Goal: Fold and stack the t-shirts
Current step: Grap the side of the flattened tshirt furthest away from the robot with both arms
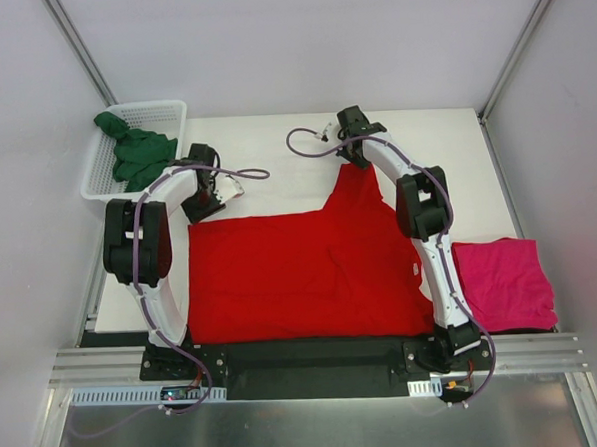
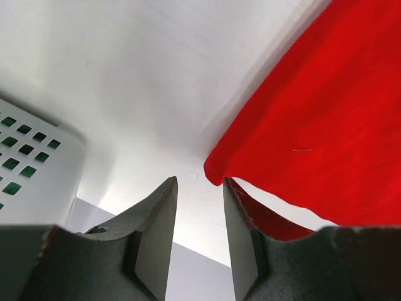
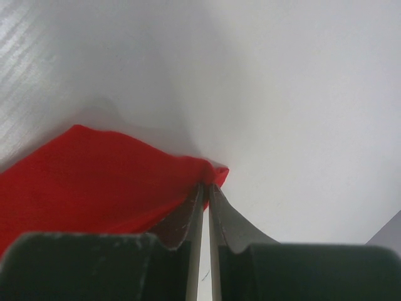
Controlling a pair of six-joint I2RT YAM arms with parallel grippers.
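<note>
table [image 1: 455, 145] white | walls [image 1: 269, 45] pale grey panels | rail [image 1: 96, 366] aluminium, near edge | light even

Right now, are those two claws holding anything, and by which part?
The right gripper pinches the red shirt by a corner. The left gripper is open, holding nothing; another corner lies just ahead of it.

Overhead view bright, even, diffuse. White table [image 1: 274, 145] and walls [image 1: 269, 45] near blown out, with faint soft shadows beside arms [image 1: 139, 242]. Red t-shirt [image 1: 301, 273] oversaturated, creases barely readable.

Left wrist view: left fingers [image 2: 153, 238] dark, soft-focused; cloth edge throws grey shadow on table.

Right wrist view: right fingers [image 3: 182, 229] blurred, background hazy white. Light perhaps from above.
</note>
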